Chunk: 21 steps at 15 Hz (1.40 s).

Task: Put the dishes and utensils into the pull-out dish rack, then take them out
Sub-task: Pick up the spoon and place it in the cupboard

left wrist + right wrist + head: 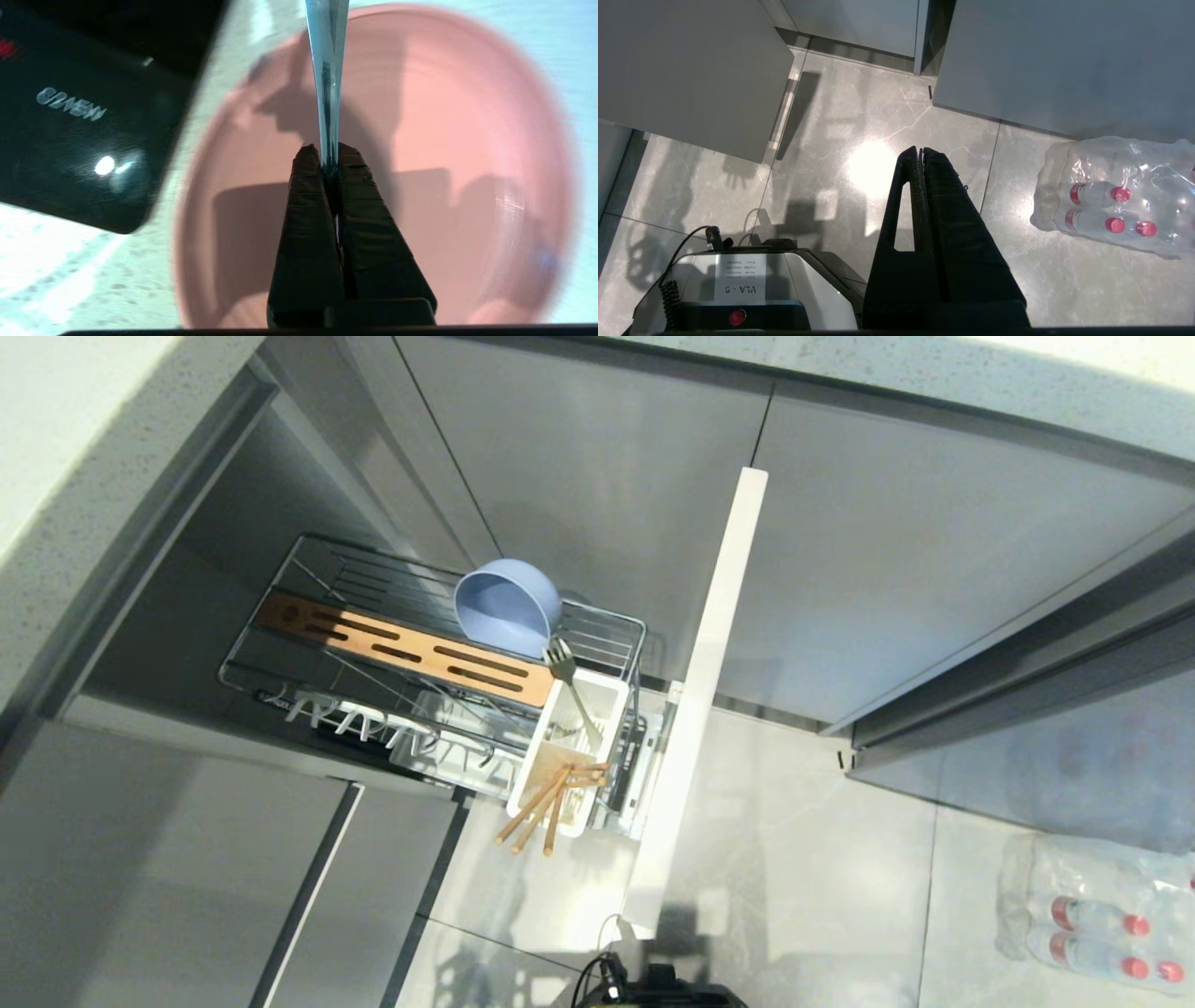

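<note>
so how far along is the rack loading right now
Done: the blue bowl sits in the pull-out rack; a fork and the chopsticks stand in its white utensil cup. In hand: the left gripper is shut on a slim metal utensil above the pink plate, which lies on the counter. Left: the plate into the rack, then unloading. The right gripper hangs idle over the floor.

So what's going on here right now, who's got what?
The left gripper, outside the head view, is shut on a slim silver metal utensil over the salmon-pink plate on the pale counter. The pull-out dish rack stands open with the periwinkle-blue bowl in it, and a fork and chopsticks in its white utensil cup. The right gripper hangs shut over the floor.
</note>
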### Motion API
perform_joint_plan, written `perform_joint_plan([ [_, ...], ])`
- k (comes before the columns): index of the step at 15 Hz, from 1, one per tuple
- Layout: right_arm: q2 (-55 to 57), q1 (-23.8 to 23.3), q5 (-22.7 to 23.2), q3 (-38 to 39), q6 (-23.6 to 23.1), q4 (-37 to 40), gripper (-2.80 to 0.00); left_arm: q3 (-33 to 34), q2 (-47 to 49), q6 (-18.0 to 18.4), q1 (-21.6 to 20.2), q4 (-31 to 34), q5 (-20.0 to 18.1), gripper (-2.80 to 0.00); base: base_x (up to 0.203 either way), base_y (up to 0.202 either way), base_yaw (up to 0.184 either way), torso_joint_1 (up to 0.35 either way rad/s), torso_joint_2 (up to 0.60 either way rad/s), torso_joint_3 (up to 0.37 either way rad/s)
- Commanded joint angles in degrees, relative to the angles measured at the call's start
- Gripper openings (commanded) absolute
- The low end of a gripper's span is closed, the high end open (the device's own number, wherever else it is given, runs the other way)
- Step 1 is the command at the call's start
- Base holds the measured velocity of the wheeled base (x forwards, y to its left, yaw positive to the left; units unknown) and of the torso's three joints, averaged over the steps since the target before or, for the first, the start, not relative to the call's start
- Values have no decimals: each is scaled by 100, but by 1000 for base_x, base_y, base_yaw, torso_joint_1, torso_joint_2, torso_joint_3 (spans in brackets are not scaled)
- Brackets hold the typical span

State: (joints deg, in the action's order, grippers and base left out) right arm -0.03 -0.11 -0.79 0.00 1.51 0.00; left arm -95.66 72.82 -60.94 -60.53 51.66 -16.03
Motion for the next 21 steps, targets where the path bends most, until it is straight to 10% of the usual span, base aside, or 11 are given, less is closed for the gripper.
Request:
perform_joint_plan([
  [1,3,2,0,0,-2,0,-280,-126,-159,-33,-1,-3,3,-280,0,0,0,0,0,0],
  [10,3,1,0,0,-2,0,-280,-1308,-481,638,1078,-379,36,-280,0,0,0,0,0,0],
  [21,3,2,0,0,7,0,-280,-1539,-817,1463,6507,-89,-492,-280,0,0,0,0,0,0],
])
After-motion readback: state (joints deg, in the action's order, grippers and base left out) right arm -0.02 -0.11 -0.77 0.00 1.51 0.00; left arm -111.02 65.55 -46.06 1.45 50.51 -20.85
